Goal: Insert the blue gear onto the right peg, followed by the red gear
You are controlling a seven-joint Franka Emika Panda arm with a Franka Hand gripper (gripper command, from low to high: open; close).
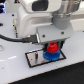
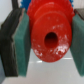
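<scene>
Pinching the red gear [image 2: 50, 36] between two teal-green rubbery pads [image 2: 22, 42], the gripper [image 1: 51, 44] has its jaws closed on the gear's sides; wrist view shows glossy red plastic, toothed rim, raised hub with a dark round bore, a few white specks on the face. Dark finger bodies back the pads. In the exterior view the red gear sits directly over the blue gear [image 1: 52, 56], a wider bright-blue toothed disc lying on the white plate [image 1: 35, 58] with its thin black border; whether red touches blue I cannot tell. The right peg is hidden under the gears. The plate's bare white area lies toward the exterior view's left of the gears. A black cable [image 1: 15, 37] curves off the arm over the smooth white table [image 1: 12, 67], with open room near the plate's front edge.
</scene>
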